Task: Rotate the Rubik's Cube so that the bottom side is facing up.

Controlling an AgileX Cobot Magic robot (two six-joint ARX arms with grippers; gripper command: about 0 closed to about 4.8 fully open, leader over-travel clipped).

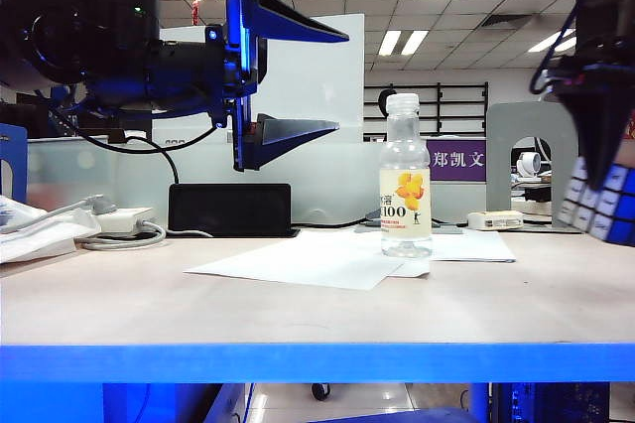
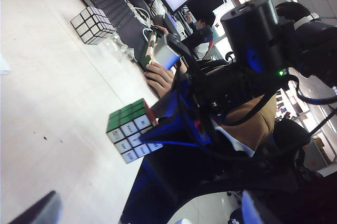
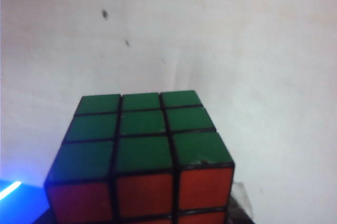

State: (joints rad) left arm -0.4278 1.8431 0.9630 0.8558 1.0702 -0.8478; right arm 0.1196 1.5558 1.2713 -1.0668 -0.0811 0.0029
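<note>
Low table-edge exterior, both wrist views share the Rubik's Cube (image 3: 139, 155)

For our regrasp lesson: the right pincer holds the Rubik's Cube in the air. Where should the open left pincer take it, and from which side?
Best guess: clamp two opposite flat faces of the Rubik's Cube that the right pincer leaves bare. Bring the open left pincer in from the exterior view's left: that side is unobstructed.

The black-edged, green-topped Rubik's Cube (image 3: 142, 155) is cut off at the right wrist view's edge, hiding the right gripper's fingers there. In the exterior view, the frame edge crops the cube (image 1: 605, 205) and the dark right gripper (image 1: 600, 150).
</note>
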